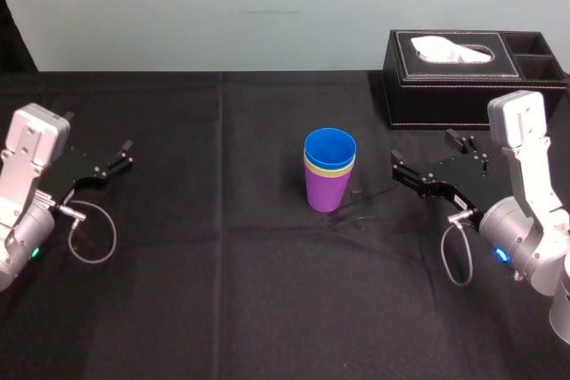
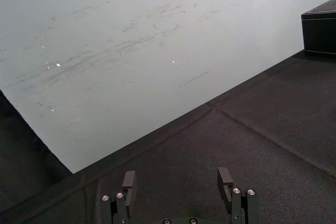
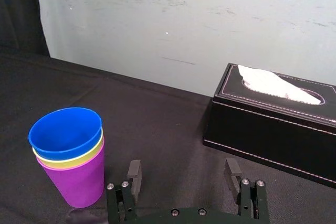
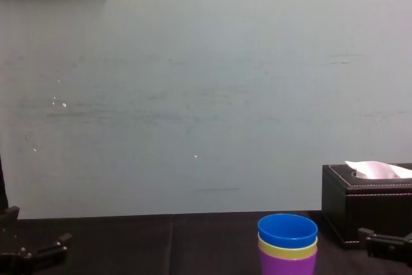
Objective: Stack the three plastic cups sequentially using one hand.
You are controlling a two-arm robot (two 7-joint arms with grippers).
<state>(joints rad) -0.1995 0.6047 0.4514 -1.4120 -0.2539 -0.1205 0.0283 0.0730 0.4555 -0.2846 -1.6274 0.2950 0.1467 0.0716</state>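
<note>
Nearest to you, both arms sat low at the sides of the table (image 1: pixel 223 309), over its black cloth. Your left gripper (image 1: pixel 125 154) was far out on the left side, well apart from everything else. Its two thin fingers were spread with nothing between them, and the left wrist view showed bare cloth beyond the tips. Your right gripper (image 1: pixel 426 150) was on the right side, pointing in toward the middle of the table, its fingers also spread wide and holding nothing. It was near the stack of cups but not touching it, with a strip of bare cloth between the nearer fingertip and the cups.

A little farther out, near the middle of the table, you had all three cups upright and nested into one stack. The purple cup (image 1: pixel 327 191) was at the bottom, resting on the cloth. The yellow-green cup (image 1: pixel 330 169) sat inside it with just a band below its rim showing. The blue cup (image 1: pixel 329 148) sat inside that one, on top, its mouth open upward.

Farther back on the right, a black tissue box (image 1: pixel 445 95) stood behind the right gripper and apart from the cups, with a white tissue (image 1: pixel 450 48) poking from its slot. Behind everything was the pale wall (image 1: pixel 223 6).
</note>
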